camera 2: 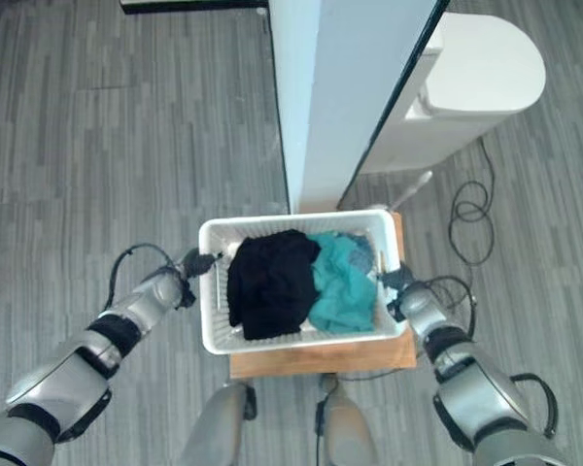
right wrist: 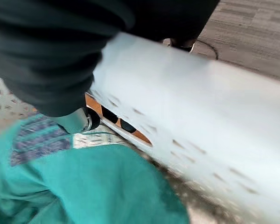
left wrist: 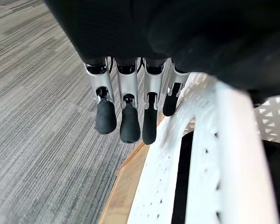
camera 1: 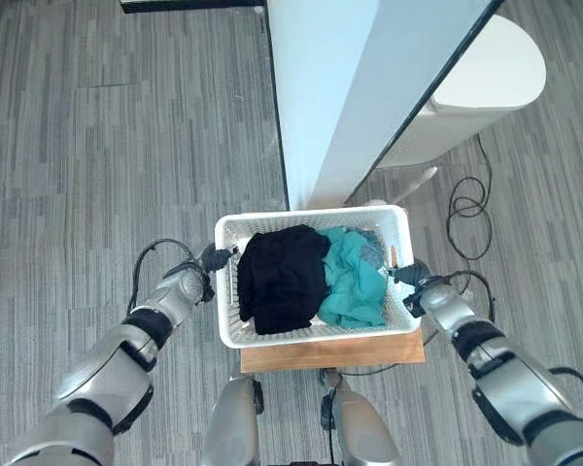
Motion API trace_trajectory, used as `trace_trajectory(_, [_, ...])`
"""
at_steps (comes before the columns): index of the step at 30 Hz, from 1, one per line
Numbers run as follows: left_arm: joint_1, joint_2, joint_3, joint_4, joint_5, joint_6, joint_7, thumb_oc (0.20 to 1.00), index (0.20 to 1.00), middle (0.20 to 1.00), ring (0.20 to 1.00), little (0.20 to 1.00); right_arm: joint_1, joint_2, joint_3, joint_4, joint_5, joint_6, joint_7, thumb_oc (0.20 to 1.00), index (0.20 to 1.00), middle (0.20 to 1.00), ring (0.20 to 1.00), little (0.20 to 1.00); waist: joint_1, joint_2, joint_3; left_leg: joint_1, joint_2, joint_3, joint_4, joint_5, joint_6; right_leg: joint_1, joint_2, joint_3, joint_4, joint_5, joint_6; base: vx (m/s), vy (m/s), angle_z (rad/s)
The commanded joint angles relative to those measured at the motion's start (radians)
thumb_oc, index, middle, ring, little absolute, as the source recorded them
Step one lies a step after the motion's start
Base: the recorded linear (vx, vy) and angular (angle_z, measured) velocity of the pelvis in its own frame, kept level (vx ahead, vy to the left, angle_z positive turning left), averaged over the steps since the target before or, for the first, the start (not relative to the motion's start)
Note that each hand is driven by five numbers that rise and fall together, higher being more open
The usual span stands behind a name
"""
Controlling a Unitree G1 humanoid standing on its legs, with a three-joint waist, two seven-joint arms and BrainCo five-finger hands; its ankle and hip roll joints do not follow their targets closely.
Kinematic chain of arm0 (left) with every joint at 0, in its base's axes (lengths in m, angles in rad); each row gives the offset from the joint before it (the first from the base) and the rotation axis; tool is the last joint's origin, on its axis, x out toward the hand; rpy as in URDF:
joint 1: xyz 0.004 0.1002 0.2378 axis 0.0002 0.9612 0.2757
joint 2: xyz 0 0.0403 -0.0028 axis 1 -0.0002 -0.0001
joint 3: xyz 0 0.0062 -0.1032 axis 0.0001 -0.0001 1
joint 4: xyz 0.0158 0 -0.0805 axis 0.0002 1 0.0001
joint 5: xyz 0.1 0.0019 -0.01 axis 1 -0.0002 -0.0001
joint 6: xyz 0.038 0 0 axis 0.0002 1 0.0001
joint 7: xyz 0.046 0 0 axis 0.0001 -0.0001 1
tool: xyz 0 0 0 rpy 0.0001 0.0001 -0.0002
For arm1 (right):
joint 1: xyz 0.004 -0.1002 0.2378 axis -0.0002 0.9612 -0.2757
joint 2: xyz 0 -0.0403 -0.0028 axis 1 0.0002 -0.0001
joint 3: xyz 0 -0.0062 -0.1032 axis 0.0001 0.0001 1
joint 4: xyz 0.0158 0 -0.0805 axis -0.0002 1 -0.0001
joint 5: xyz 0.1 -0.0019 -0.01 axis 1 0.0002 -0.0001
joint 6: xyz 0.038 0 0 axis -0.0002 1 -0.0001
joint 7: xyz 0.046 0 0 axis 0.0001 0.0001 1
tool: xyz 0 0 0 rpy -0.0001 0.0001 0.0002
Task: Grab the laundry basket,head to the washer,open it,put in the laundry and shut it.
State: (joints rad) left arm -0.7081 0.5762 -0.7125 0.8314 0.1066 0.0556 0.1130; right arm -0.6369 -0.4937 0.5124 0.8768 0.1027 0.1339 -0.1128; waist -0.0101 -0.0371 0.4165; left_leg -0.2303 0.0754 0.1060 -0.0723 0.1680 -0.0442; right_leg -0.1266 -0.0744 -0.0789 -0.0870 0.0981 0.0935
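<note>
- Big white toilet (camera 1: 486,68) stood behind a pale partition panel (camera 1: 350,97), well apart from us, across grey floor.
- Laundry basket (camera 1: 235,335), white, sat on a low wooden stand (camera 1: 330,351) just in front of us; black garment (camera 1: 282,277) and teal garment (camera 1: 355,282) lay inside.
- Left hand (camera 1: 214,259) was at the basket's left rim w/ fingers (left wrist: 123,123) straight, hanging outside the wall, not clamped.
- Right hand (camera 1: 413,277) was at the right rim, thumb inside; fingers hidden, so we couldn't tell its grip.
- Step, we judged: grabbing the basket. Next calls for both hands closing on the rims, then an even lift.
</note>
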Motion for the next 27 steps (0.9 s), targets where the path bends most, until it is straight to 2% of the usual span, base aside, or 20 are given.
trace_trajectory(1, [0.081,-0.001,0.053,-0.057,0.114,-0.017,-0.006,0.2,0.2,0.2,0.2,0.2,0.064,-0.082,-0.133,-0.22,-0.002,-0.059,0.023,0.2,0.2,0.2,0.2,0.2,0.004,0.008,-0.053,0.026,-0.014,-0.105,0.113,-0.166,-0.002,-0.045,-0.03,0.003,0.074,-0.042,0.017,0.1,-0.021,-0.14])
trace_trajectory(4, [0.19,0.012,0.141,-0.164,0.079,-0.014,-0.028,0.2,0.2,0.2,0.2,0.2,0.204,-0.127,-0.234,-0.361,0.003,-0.047,0.058,0.2,0.2,0.2,0.2,0.2,-0.001,0.01,-0.098,0.075,-0.015,-0.098,0.109,-0.187,-0.001,-0.004,-0.031,0.006,0.066,-0.053,0.016,0.1,-0.016,-0.04])
trace_trajectory(5, [0.195,0.012,0.141,-0.169,0.08,-0.013,-0.03,0.2,0.2,0.2,0.2,0.2,0.212,-0.129,-0.237,-0.368,0.002,-0.044,0.06,0.2,0.2,0.2,0.2,0.2,0.0,0.011,-0.099,0.078,-0.015,-0.098,0.108,-0.187,-0.001,-0.001,-0.031,0.007,0.065,-0.054,0.016,0.1,-0.023,-0.01])
trace_trajectory(6, [0.245,0.027,0.189,-0.22,0.054,-0.012,-0.044,0.2,0.2,0.2,0.2,0.2,0.286,-0.158,-0.299,-0.44,0.024,-0.034,0.085,0.2,0.2,0.2,0.2,0.2,-0.001,0.014,-0.13,0.11,-0.017,-0.097,0.103,-0.197,-0.001,0.027,-0.03,0.007,0.062,-0.063,0.016,0.1,-0.027,-0.01])
trace_trajectory(8, [0.286,0.045,0.221,-0.265,0.039,-0.012,-0.062,0.2,0.2,0.2,0.2,0.2,0.345,-0.182,-0.343,-0.499,0.045,-0.021,0.117,0.2,0.2,0.2,0.2,0.2,-0.002,0.017,-0.157,0.138,-0.017,-0.094,0.099,-0.203,-0.001,0.05,-0.029,0.008,0.062,-0.073,0.015,0.12,-0.035,-0.01])
trace_trajectory(14, [0.315,0.084,0.277,-0.33,-0.003,-0.012,-0.089,0.2,0.2,0.2,0.2,0.2,0.414,-0.251,-0.404,-0.552,0.125,-0.003,0.184,0.2,0.2,0.2,0.2,0.2,0.003,0.021,-0.231,0.199,-0.017,-0.102,0.084,-0.205,-0.008,0.109,-0.022,-0.004,0.065,-0.098,0.006,0.07,-0.042,0.03])
trace_trajectory(23, [0.311,0.052,0.301,-0.337,-0.037,-0.005,-0.093,0.2,0.2,0.2,0.2,0.2,0.45,-0.295,-0.419,-0.576,0.169,0.015,0.222,0.2,0.2,0.2,0.2,0.2,0.0,0.03,-0.261,0.218,-0.002,-0.117,0.09,-0.189,-0.025,0.146,-0.001,-0.017,0.068,-0.117,-0.014,0.03,-0.08,0.03])
trace_trajectory(27, [0.242,0.033,0.269,-0.333,-0.055,-0.005,-0.091,0.2,0.2,0.2,0.2,0.2,0.47,-0.313,-0.436,-0.573,0.2,0.009,0.207,0.2,0.2,0.2,0.2,0.2,-0.007,0.036,-0.249,0.194,0.015,-0.125,0.094,-0.147,-0.051,0.145,0.008,-0.048,0.062,-0.12,-0.018,-0.07,-0.059,0.03])
